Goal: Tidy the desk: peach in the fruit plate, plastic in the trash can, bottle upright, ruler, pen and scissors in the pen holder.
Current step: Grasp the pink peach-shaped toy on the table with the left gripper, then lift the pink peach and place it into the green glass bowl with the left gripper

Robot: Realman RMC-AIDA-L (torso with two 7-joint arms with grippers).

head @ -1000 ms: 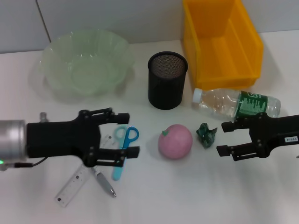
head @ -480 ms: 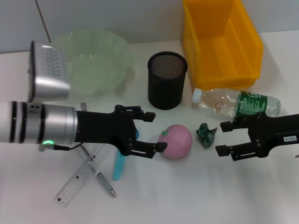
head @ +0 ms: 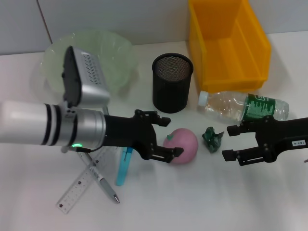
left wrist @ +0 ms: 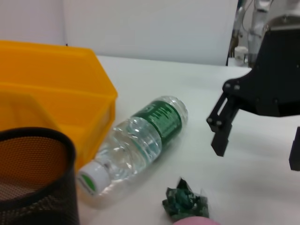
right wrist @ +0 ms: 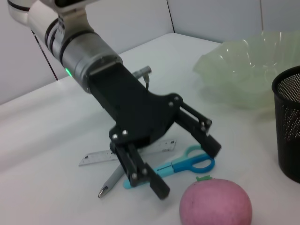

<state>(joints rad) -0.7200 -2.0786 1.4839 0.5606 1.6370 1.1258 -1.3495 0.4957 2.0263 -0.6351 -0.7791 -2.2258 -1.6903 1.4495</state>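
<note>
No step of the task is complete. In order of size:

- Yellow trash can (head: 226, 41): holds nothing, well beyond both sets of jaws.
- Fruit plate (head: 120, 53): no peach in it, behind the left arm.
- Bottle (head: 243, 107): lies on its side on the table (head: 192, 202), just beyond the right gripper (head: 232, 143), whose jaws stand wide and hold nothing.
- Pen holder (head: 172, 82): appears to hold nothing.
- Peach (head: 181, 145): directly ahead of the left gripper (head: 169, 138), jaws wide, tips reaching its near side.
- Ruler (head: 79, 186), scissors (head: 124, 166), pen (head: 103, 185): beneath the left arm, behind its jaws.
- Plastic (head: 212, 138): between peach and right jaws.
</note>
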